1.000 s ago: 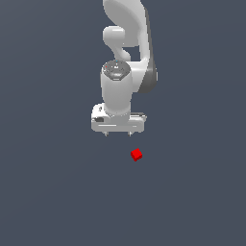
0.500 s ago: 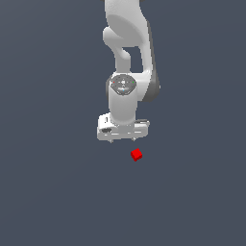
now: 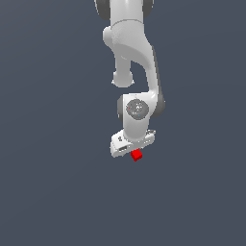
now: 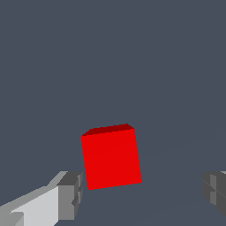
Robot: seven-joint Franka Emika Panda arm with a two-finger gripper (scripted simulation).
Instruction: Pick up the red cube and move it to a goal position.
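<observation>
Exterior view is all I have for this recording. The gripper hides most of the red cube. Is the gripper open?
Observer: Yes. In the wrist view the gripper is open, with a finger on each side of the red cube.
Reviewer: Are the fingers touching it?
Observer: No, there is a narrow gap on one side and a much wider one on the other.
Reviewer: Is the cube square to them?
Observer: Slightly rotated.
</observation>
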